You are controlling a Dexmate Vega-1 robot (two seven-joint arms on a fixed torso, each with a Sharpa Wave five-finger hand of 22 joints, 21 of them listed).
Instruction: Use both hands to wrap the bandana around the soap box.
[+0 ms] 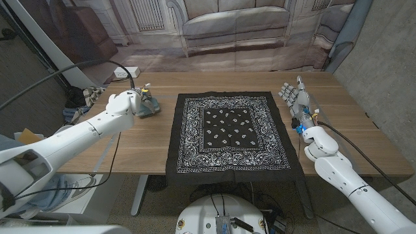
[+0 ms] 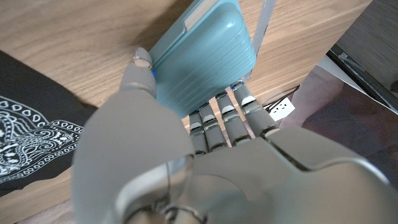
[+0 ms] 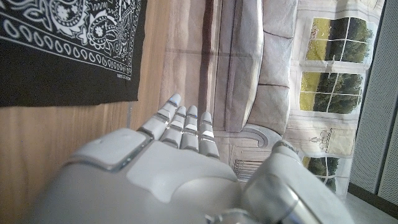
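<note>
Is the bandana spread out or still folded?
Spread out: the bandana lies flat as one open square on the table, its full border pattern showing.

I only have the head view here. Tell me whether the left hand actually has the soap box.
Observer: Left wrist view: the left hand has its thumb on one side of the teal soap box and its fingers on the other.
Operator: Say whether the box is lifted.
Observer: I cannot tell; it lies close against the wooden table.
Operator: Report the right hand.
Observer: Right wrist view: the right hand holds nothing, fingers straight, beside the black bandana.
</note>
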